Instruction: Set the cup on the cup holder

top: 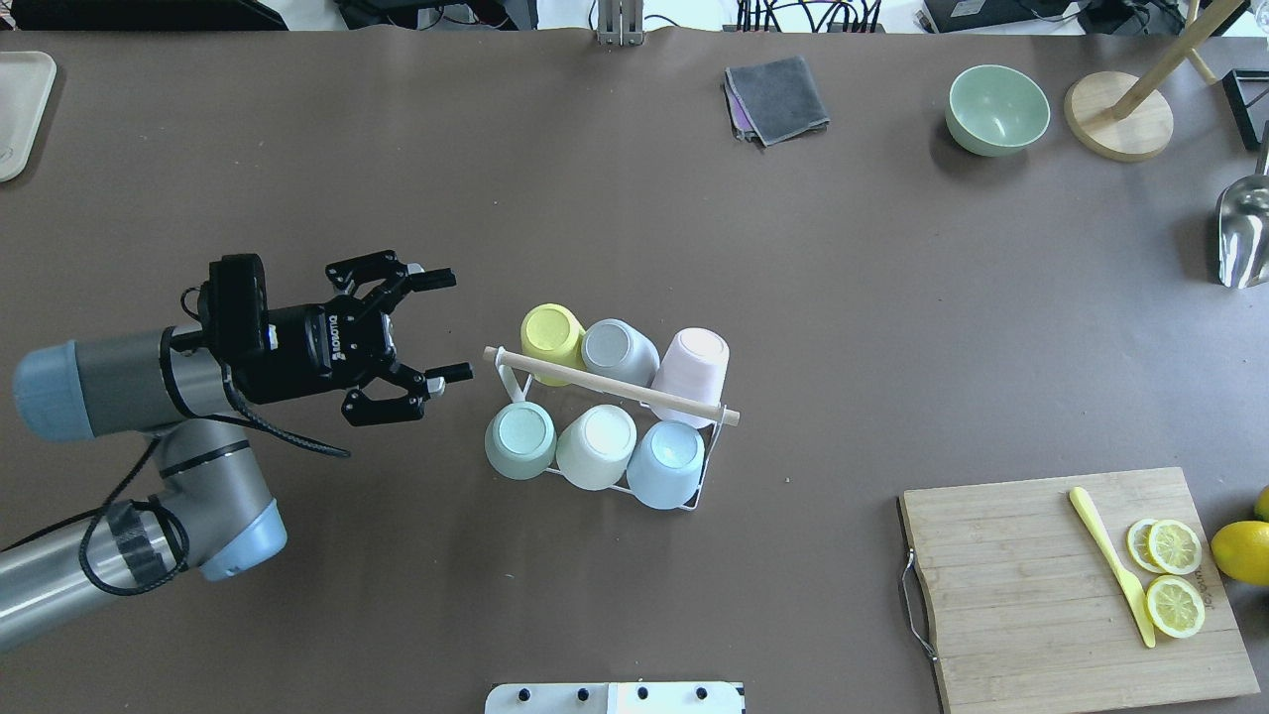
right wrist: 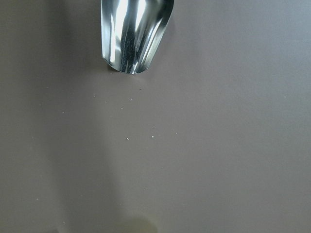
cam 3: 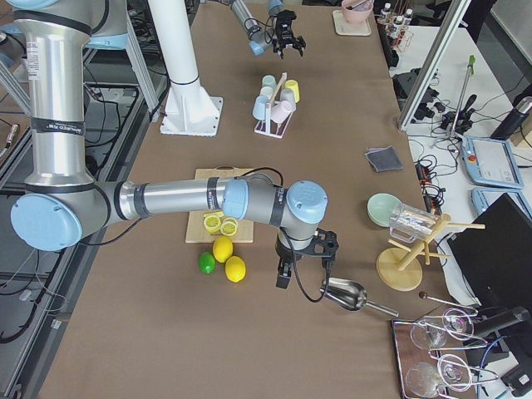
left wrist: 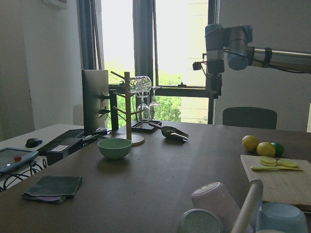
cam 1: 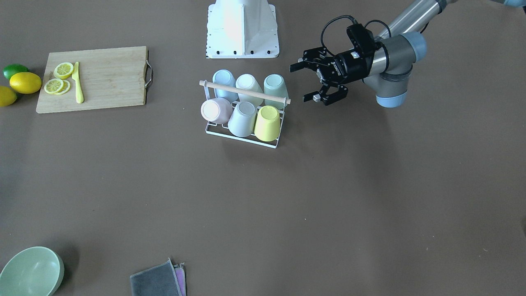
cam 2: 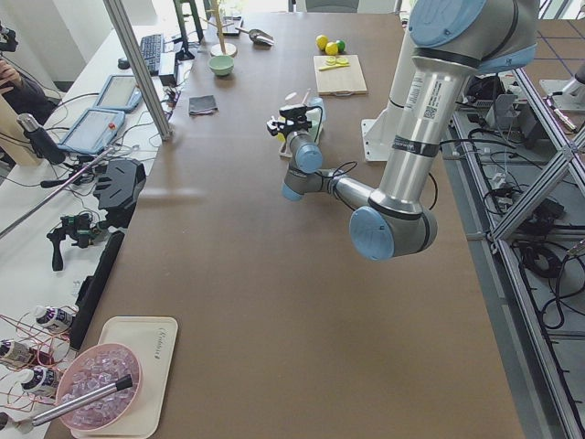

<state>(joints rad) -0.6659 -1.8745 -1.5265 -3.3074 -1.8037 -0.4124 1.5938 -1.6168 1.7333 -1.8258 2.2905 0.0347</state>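
The cup holder (top: pixel 610 387), a white wire rack with a wooden rod across its top, stands mid-table and also shows in the front view (cam 1: pixel 244 91). Several cups sit upside down on its pegs: yellow (top: pixel 552 337), grey (top: pixel 617 349), pink (top: pixel 694 359), green (top: pixel 520 438), white (top: pixel 597 446) and blue (top: pixel 666 461). My left gripper (top: pixel 454 325) is open and empty. It lies level, pointing at the rack's yellow and green end, a short gap away from it (cam 1: pixel 299 83). My right gripper (cam 3: pixel 302 278) hangs well above the table far off, beside a metal scoop; I cannot tell whether it is open or shut.
A cutting board (top: pixel 1031 585) with lemon slices and a yellow knife lies near right. A green bowl (top: pixel 996 109), a folded cloth (top: pixel 776 97), a wooden stand (top: pixel 1120 124) and the metal scoop (top: pixel 1244 233) are at the far side. The robot base (cam 1: pixel 242 28) stands in front of the rack.
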